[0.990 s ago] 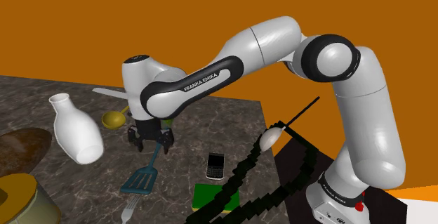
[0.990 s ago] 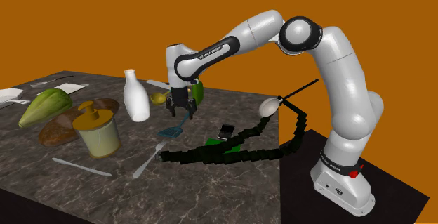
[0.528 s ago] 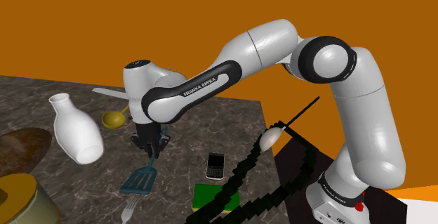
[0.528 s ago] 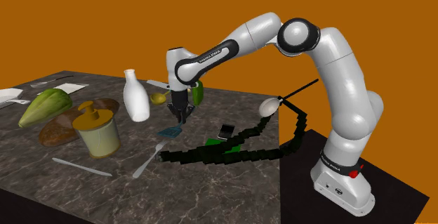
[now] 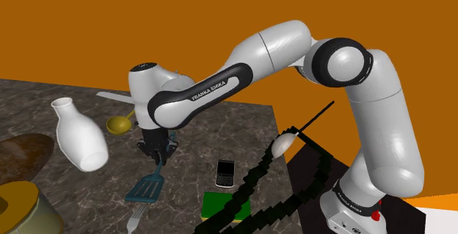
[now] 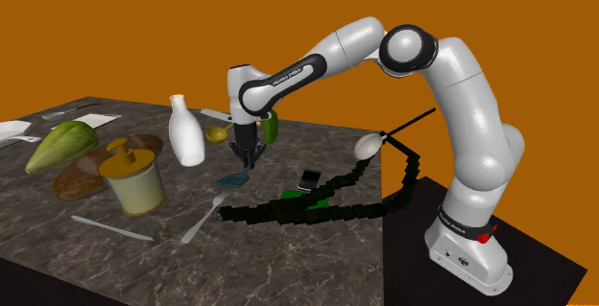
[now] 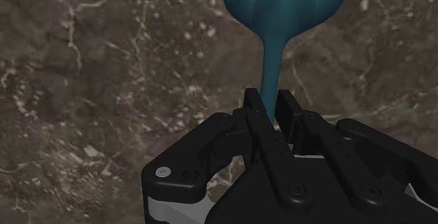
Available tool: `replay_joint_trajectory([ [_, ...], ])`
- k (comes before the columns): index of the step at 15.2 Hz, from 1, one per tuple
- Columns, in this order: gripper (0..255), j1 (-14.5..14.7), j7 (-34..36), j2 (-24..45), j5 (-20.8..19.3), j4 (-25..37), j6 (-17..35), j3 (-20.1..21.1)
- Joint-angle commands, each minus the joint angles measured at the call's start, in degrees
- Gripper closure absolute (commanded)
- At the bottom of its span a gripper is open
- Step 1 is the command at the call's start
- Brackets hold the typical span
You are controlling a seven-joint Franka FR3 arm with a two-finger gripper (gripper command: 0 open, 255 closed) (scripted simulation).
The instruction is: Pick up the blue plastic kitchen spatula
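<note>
Clamping the thin handle of the teal-blue slotted kitchen spatula (image 7: 284, 5), the all-black end effector (image 7: 270, 107) stands nearly upright over the dark marbled surface (image 5: 44, 100), its 2 fingers (image 7: 254, 116) pressed against the handle from either side with no gap showing in the wrist view. The spatula's slotted head lies low on the surface, between a grey fork (image 5: 134, 214) and the end effector, with a black mobile phone (image 5: 225, 172) well apart toward the shoulder view's right. By my reading the grasp step is made and the lift is the step in hand; whether the head rests fully on the surface or is just off it I cannot tell from these angles. The next move calls for a straight rise with the grip kept firm, since the hold sits far from the broad head and the spatula may droop or pivot between the fingers.
</note>
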Motion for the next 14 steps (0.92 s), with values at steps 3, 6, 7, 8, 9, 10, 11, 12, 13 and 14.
replay_joint_trajectory([
  [3, 255, -0.3, -0.2, -1.2, 0.7, 0.6, -2.0, 0.5],
  [6, 255, -0.5, -0.4, -2.2, 1.2, 1.4, -3.7, 0.8],
  [7, 255, -0.5, -0.4, -2.5, 1.3, 1.7, -4.3, 1.0],
  [8, 255, -0.6, -0.5, -2.8, 1.5, 2.1, -4.9, 1.1],
  [9, 255, -0.6, -0.5, -3.1, 1.7, 2.4, -5.5, 1.2],
  [10, 255, -0.6, -0.6, -3.4, 1.8, 2.8, -6.1, 1.3],
  [11, 255, -0.6, -0.6, -3.6, 2.0, 3.1, -6.7, 1.4],
  [12, 255, -0.7, -0.7, -3.9, 2.1, 3.5, -7.4, 1.5],
  [13, 255, -0.7, -0.7, -4.2, 2.2, 3.9, -8.0, 1.6],
  [14, 255, -0.7, -0.7, -4.4, 2.4, 4.4, -8.6, 1.7],
])
